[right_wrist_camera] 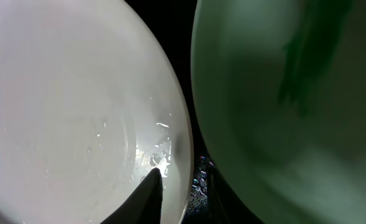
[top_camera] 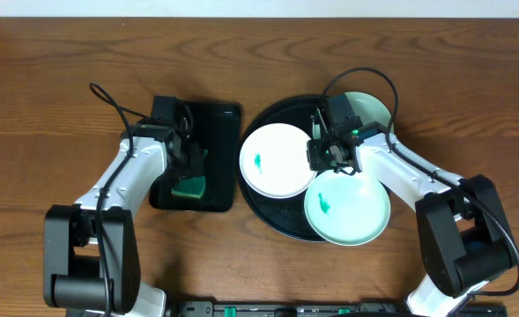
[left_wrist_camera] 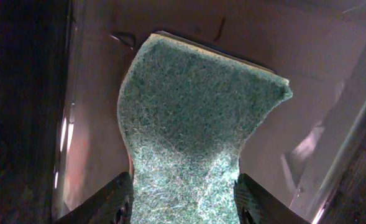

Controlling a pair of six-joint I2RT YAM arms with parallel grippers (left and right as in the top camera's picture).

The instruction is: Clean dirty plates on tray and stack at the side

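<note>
Scratchy green sponge (left_wrist_camera: 189, 118) lies under the half-open left gripper (left_wrist_camera: 183, 202), in a small black rectangle tray (top_camera: 224, 132). The right gripper (right_wrist_camera: 183, 186) is nearly closed around the round white plate (right_wrist_camera: 77, 106) rim; I cannot tell if it pinches. That plate, the near mint plate (top_camera: 352, 211) and the far mint plate (top_camera: 374, 106) lie on the big round shiny black tray (top_camera: 281, 220).

Three plates on the round black tray

The white plate (top_camera: 278, 160) lies flat on the left of the glossy tray (top_camera: 263, 207), with a small teal smear left of its middle. The front mint plate (top_camera: 348, 207), also smeared teal, sits at the near right, just beside it. The rear mint plate (top_camera: 371, 107) lies far right, partly hidden
</note>
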